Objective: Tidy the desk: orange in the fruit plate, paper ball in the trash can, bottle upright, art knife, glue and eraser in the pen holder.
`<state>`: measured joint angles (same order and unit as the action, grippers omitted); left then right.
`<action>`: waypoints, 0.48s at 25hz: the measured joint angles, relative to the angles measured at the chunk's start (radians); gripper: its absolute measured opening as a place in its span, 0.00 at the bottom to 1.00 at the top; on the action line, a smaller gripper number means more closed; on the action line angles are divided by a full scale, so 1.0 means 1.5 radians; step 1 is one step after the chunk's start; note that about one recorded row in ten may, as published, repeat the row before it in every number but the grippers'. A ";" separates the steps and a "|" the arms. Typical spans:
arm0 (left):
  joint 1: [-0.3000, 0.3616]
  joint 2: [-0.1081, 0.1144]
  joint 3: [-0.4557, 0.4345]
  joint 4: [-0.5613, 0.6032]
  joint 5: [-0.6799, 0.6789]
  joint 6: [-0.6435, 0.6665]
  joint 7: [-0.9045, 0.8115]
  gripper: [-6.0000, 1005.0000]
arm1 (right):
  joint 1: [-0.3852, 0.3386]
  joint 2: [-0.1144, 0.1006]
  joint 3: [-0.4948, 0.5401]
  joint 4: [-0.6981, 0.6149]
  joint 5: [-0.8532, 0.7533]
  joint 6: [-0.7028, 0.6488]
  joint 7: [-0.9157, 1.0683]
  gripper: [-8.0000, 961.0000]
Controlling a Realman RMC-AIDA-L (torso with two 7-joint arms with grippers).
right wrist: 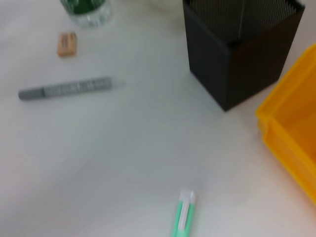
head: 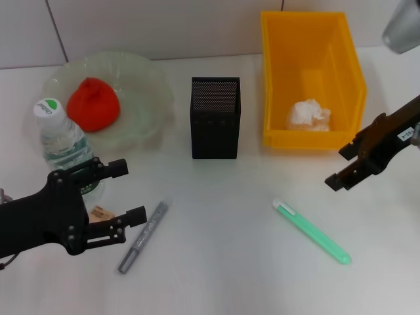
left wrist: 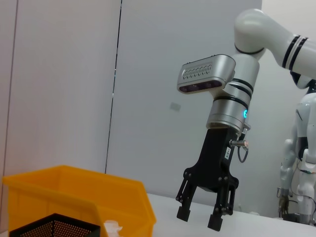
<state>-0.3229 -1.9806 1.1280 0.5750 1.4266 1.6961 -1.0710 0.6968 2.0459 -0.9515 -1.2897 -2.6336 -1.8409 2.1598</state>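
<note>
Nearest, the black left gripper [head: 117, 200] reached in low from the robot's left over the white desk [head: 223, 262], its arm lying nearly level and its jaws spread, holding nothing. Between those jaws, close to the lower finger, lay the small tan eraser [head: 100, 213]. Just past the fingertips lay the slim grey art knife [head: 143, 237], pointing aslant; its printing could not be read. Behind the upper finger stood the clear plastic bottle [head: 62, 141], upright, its white cap bearing a green mark too small to read.

Across the desk, the black right gripper [head: 346, 165] hung tilted from the robot's right, jaws parted and empty, a small white tag on its body unreadable. Below and inward of its jaws lay the mint-green glue stick [head: 312, 231].

Farther back, the black mesh pen holder [head: 215, 118] stood between the grippers. Beyond the right jaws sat the yellow plastic bin [head: 308, 79] holding the white paper ball [head: 308, 115]. Beyond the left jaws, the orange [head: 92, 105] rested in the pale green glass fruit plate [head: 144, 85].
</note>
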 joint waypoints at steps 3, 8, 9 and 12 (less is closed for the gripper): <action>0.000 0.000 0.000 0.000 0.000 0.000 0.000 0.85 | 0.006 0.002 -0.023 0.000 -0.013 -0.001 0.013 0.80; -0.004 -0.003 0.008 -0.001 0.001 -0.006 -0.001 0.85 | 0.016 0.008 -0.058 0.002 -0.032 0.002 0.030 0.80; -0.005 -0.007 0.004 -0.001 0.014 -0.007 0.000 0.85 | 0.019 0.010 -0.060 0.003 -0.035 0.003 0.031 0.80; -0.005 -0.008 0.003 0.000 0.022 -0.010 -0.001 0.85 | 0.032 0.011 -0.069 0.014 -0.043 -0.003 0.036 0.80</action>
<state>-0.3299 -1.9929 1.1327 0.5750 1.4599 1.6815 -1.0724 0.7447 2.0625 -1.0551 -1.2694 -2.6978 -1.8453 2.2131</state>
